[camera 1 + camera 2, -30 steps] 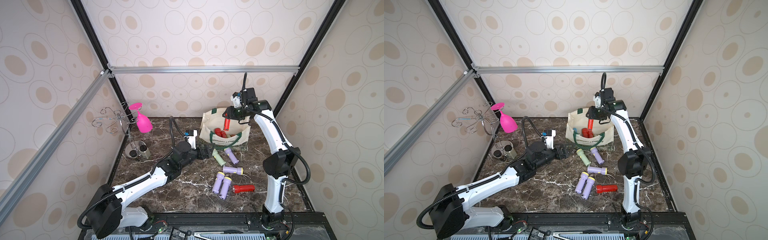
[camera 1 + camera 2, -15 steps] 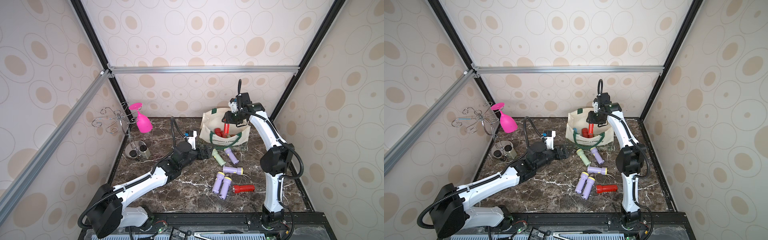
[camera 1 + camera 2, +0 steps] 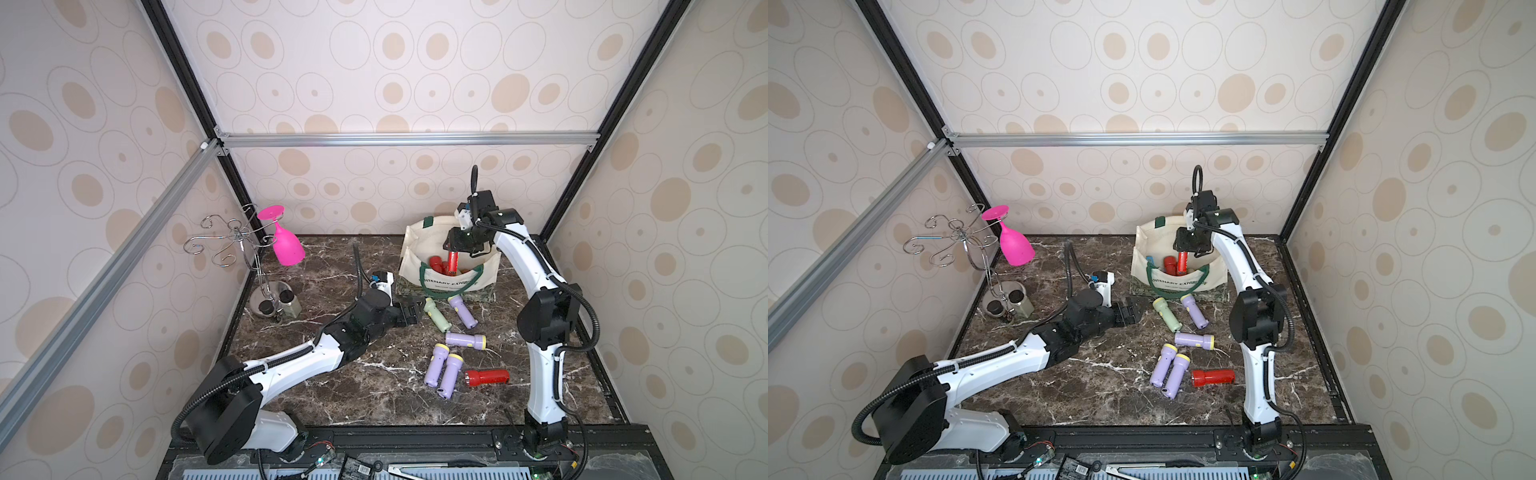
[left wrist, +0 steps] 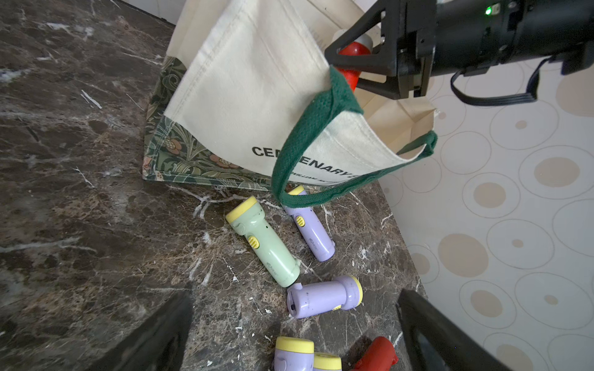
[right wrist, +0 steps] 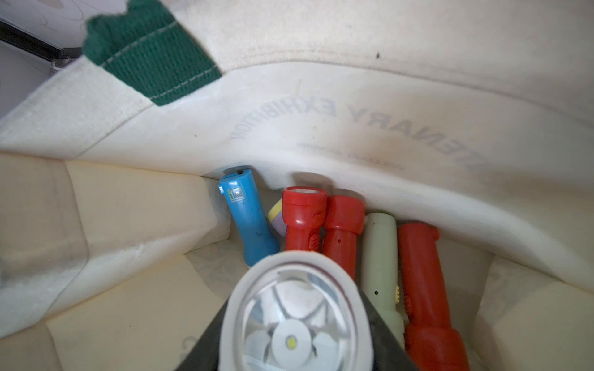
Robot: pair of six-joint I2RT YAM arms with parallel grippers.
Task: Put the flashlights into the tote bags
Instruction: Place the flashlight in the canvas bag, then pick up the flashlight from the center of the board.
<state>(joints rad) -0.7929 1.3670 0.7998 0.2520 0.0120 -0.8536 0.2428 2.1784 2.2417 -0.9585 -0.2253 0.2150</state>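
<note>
The right tool (image 3: 454,249) is clamping a red flashlight (image 3: 453,262) just below its head and holding it in the mouth of the tote bag (image 3: 412,254). Its long axis is near vertical, lens up and tail down, so it can likely drop beside those already inside. The left tool (image 3: 409,312) is hovering wide open and empty, low over the desk (image 3: 332,390) — facing a pale green flashlight (image 3: 436,314), probably next.

Both top views look down from high on the green-handled cream canvas tote bag (image 3: 411,266); left wrist view faces its lettered side from nearby; right wrist view peers closely inside it. All share it.
</note>
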